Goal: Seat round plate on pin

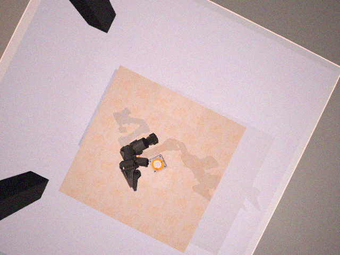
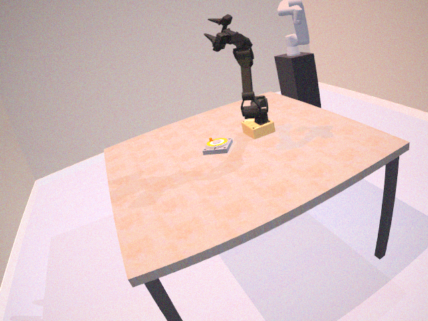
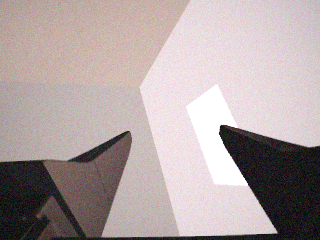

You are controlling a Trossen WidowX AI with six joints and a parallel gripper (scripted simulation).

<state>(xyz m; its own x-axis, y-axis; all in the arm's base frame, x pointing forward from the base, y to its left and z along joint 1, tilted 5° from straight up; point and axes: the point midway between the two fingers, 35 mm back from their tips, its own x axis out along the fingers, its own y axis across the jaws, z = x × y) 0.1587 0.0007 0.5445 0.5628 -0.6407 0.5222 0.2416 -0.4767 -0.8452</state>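
The top and exterior views show the plate [image 2: 217,142]; the wrist view shows spread, empty jaws.

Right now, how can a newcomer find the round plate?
Look at the wooden table, just before the arm's tan mounting block. A small grey square base lies there; the round plate sits on it, the only thing with a yellow-orange ring.
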